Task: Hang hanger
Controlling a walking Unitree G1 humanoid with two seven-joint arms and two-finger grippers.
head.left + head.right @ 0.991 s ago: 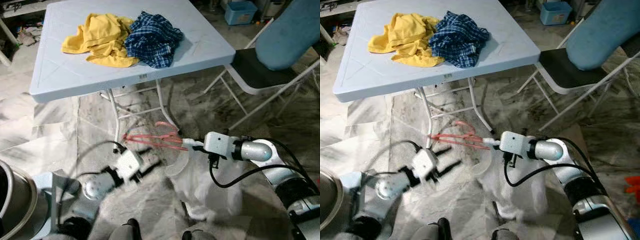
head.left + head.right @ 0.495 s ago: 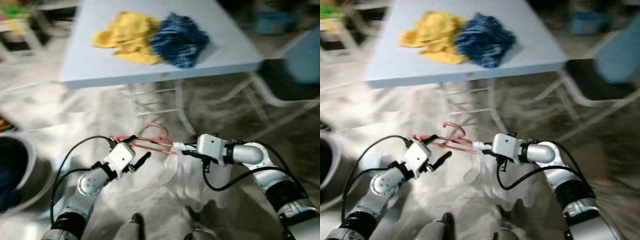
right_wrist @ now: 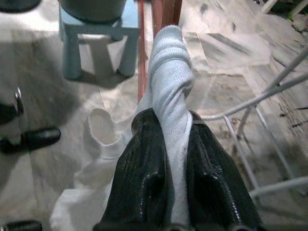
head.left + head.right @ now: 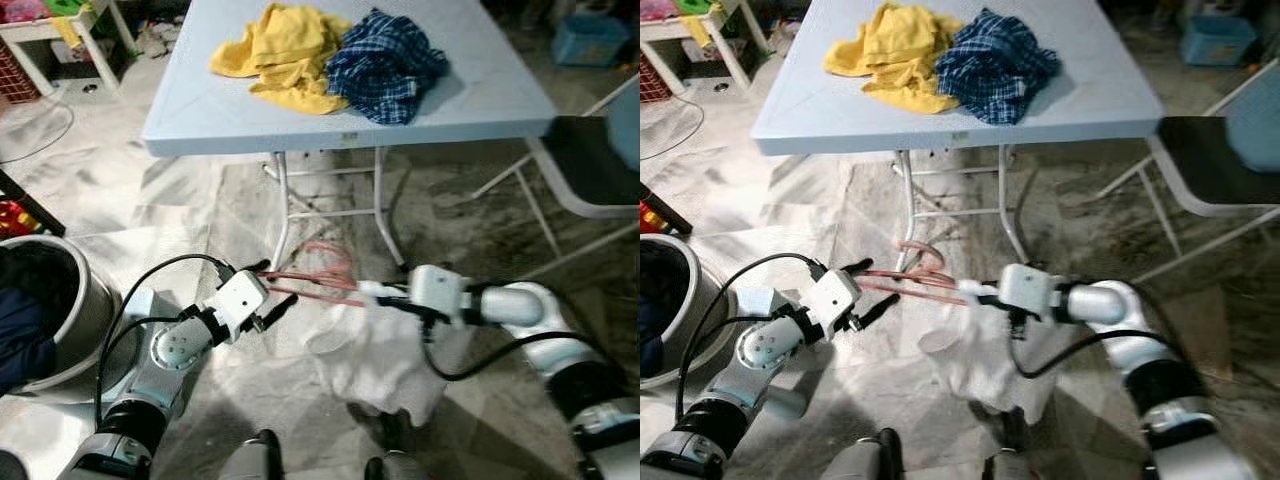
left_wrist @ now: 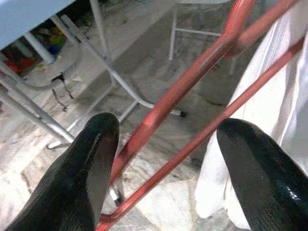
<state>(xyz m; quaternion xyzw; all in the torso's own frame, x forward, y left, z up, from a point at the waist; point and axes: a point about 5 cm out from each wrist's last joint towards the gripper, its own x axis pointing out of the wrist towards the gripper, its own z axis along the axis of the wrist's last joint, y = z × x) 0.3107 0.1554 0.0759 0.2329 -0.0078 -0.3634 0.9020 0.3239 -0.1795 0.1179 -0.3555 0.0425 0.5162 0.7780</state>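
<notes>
A red wire hanger [image 4: 322, 280] hangs level in the air below the table's front edge, with a white garment [image 4: 375, 355] draped from its right end. My right gripper [image 4: 386, 298] is shut on the white garment [image 3: 168, 57] where it wraps the hanger's end. My left gripper [image 4: 275, 284] is open at the hanger's left end. In the left wrist view the red bars [image 5: 192, 62] run between the two black fingers [image 5: 96, 159], and I cannot tell whether they touch.
A light blue folding table [image 4: 200, 110] stands ahead with a yellow cloth [image 4: 285, 50] and a blue plaid shirt [image 4: 385, 65] on it. A folding chair [image 4: 590, 165] is at the right. A metal tub [image 4: 88, 305] of dark laundry stands at the left.
The camera has swung, shifting the whole scene. My left gripper has moved level toward the hanger until its open fingers straddle the left end. The right gripper keeps its hold.
</notes>
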